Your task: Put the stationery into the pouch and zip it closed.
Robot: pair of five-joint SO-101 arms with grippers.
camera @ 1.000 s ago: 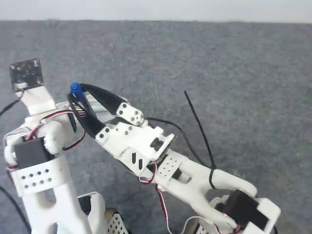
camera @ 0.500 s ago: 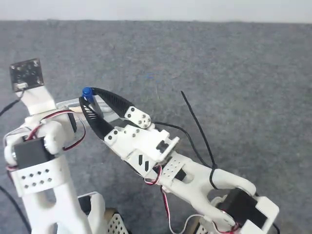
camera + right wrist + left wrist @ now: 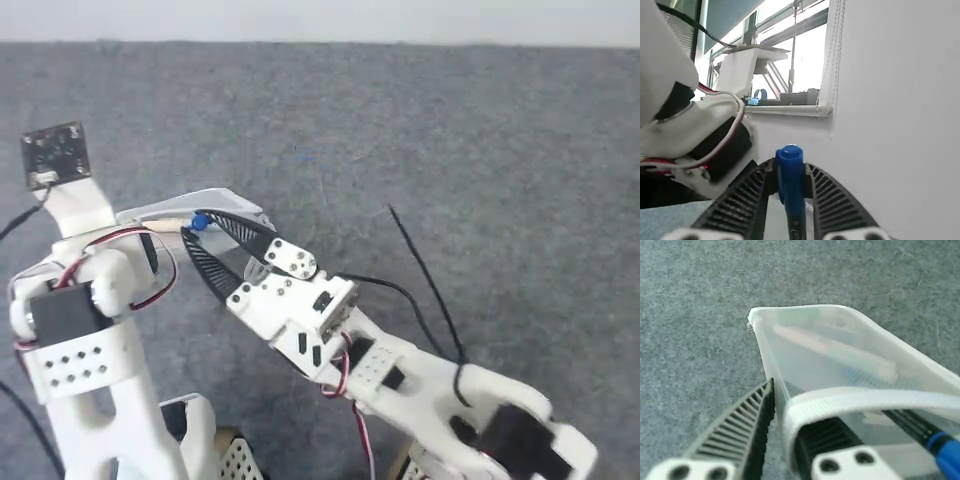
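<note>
Right gripper point(image 3: 789, 175) is clamped on a blue pen point(image 3: 789, 159), with one black ribbed finger on each side of it. The rounded blue end of the pen stands up between the fingertips. In the high view this gripper point(image 3: 197, 228) comes in from the lower right, and its tips, together with the pen point(image 3: 200, 221), are at the mouth of the pouch point(image 3: 215, 200).

Left gripper point(image 3: 786, 407) is closed on the rim of the pouch point(image 3: 840, 355). One finger is outside the wall and the other finger is inside, so the white zip band point(image 3: 860, 400) passes between them. The pouch is translucent and its mouth is open. The grey carpet point(image 3: 695, 315) that covers the table lies under it. Through the wall a long pale stick point(image 3: 835, 347) shows, lying slanted inside the pouch.

In the left wrist view the pen point(image 3: 940, 447) has a dark body and a blue end, and the dark body passes under the zip band at the mouth, near the inner finger. The left arm point(image 3: 75, 340) stands at the left side of the high view, just beside the right arm point(image 3: 400, 370).
</note>
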